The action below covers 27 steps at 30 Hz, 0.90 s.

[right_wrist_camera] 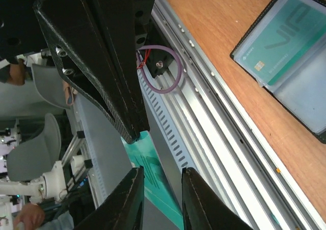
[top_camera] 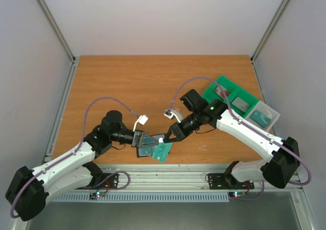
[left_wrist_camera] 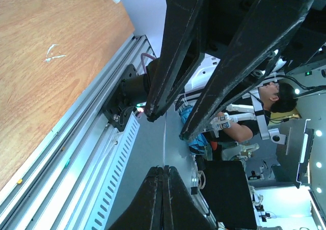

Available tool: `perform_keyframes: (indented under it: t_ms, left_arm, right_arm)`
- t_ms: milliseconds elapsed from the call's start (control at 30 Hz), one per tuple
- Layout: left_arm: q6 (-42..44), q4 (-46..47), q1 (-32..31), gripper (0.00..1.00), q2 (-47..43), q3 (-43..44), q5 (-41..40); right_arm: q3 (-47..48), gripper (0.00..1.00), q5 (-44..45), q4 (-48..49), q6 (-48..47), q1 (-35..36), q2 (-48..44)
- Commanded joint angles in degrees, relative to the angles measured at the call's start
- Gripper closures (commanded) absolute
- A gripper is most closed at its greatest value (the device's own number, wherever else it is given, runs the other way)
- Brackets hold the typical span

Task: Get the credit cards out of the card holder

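Observation:
The card holder (right_wrist_camera: 285, 52) lies open on the table near the front edge, a teal chip card in its clear pocket; from above it shows as black and teal (top_camera: 159, 152). My left gripper (left_wrist_camera: 164, 168) (top_camera: 151, 139) is shut on the edge of a thin teal card (right_wrist_camera: 158, 192), seen edge-on as a pale line (left_wrist_camera: 164, 143). My right gripper (right_wrist_camera: 163, 171) (top_camera: 165, 137) is open, its fingers (left_wrist_camera: 173, 62) straddling the card's far end with a gap on each side. Pale grey credit cards (top_camera: 242, 105) lie in the tray.
A green compartment tray (top_camera: 224, 82) with a white section (top_camera: 274, 115) holding a teal item stands at the back right. The metal rail (top_camera: 193, 174) runs along the table's front edge, just below both grippers.

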Motion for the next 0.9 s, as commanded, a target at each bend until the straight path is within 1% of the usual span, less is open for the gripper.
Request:
perform_keyframes:
  t_ms: [0,100,267,433,567,600,700,767,800,867]
  left_arm:
    - [-0.43,3.72,-0.21,0.99,-1.0,-0.64,0.36]
    - [-0.38,3.59,-0.17,1.0,-1.01,-0.65,0.34]
    - [-0.19,3.62,-0.24,1.0,-1.61,-0.63,0.23]
    - [0.15,3.05,-0.19,1.0,-1.98,-0.54,-0.11]
    - [0.24,2.63,-0.22,1.0,-2.19,-0.33,-0.7]
    - [0.26,2.14,-0.19,0.97,-2.4,-0.09,-1.34]
    - [1.74,-2.53,-0.24,0.78,-3.34,0.78,-6.01]
    - [2.46,-4.44,-0.21,0.48,-4.09,1.11,-8.64]
    - [2.54,-5.92,-0.16,0.39,-4.45,1.61,-10.1]
    - [3.62,-10.66,-0.11,0.24,-4.84,3.42,-12.52]
  right_arm:
    - [-0.44,0.8,-1.73,0.08,-0.71,0.03,0.09]
    - [-0.35,0.85,-2.07,0.23,-0.75,0.02,0.06]
    - [-0.6,0.86,-2.5,0.23,-0.99,0.0,0.59]
    - [-0.7,0.98,-3.97,1.11,-0.79,0.02,-0.03]
    - [-1.6,0.99,-4.8,2.85,0.1,0.03,-0.15]
    - [-2.01,0.99,-4.56,3.78,0.37,0.0,-0.09]
    - [-4.07,0.99,-3.6,7.79,2.88,-0.98,-0.53]
    - [-4.99,0.99,-2.45,10.12,4.85,-2.28,-1.35]
    - [-5.27,0.99,-1.35,10.94,5.77,-3.14,-1.93]
    - [-5.96,0.99,0.6,12.65,7.73,-5.69,-2.94]
